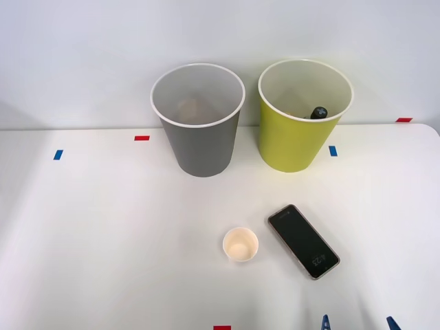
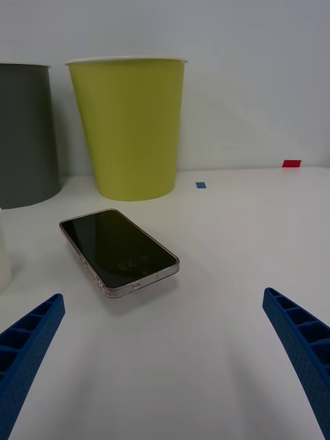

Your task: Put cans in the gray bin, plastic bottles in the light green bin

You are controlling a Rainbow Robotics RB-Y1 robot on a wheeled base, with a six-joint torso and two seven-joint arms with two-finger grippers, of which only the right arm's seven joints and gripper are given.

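The gray bin [image 1: 203, 148] stands at the back of the white table, with the light green bin [image 1: 292, 144] just to its right. A black-capped plastic bottle [image 1: 319, 112] lies inside the light green bin, mostly hidden by its wall. Cans are out of view; a faint brownish shape at the gray bin's bottom is too dim to name. My right gripper [image 1: 357, 324] is open at the table's near edge, with nothing between its blue fingers. In the right wrist view the gripper [image 2: 163, 297] hovers low over the table, facing the light green bin [image 2: 130, 127] and the gray bin [image 2: 24, 137].
A dark phone [image 1: 303, 240] lies face up just ahead of the gripper, also seen as the phone [image 2: 117, 251] in the wrist view. A small white paper cup [image 1: 240, 244] stands to its left. Red and blue tape marks dot the table [image 1: 103, 227].
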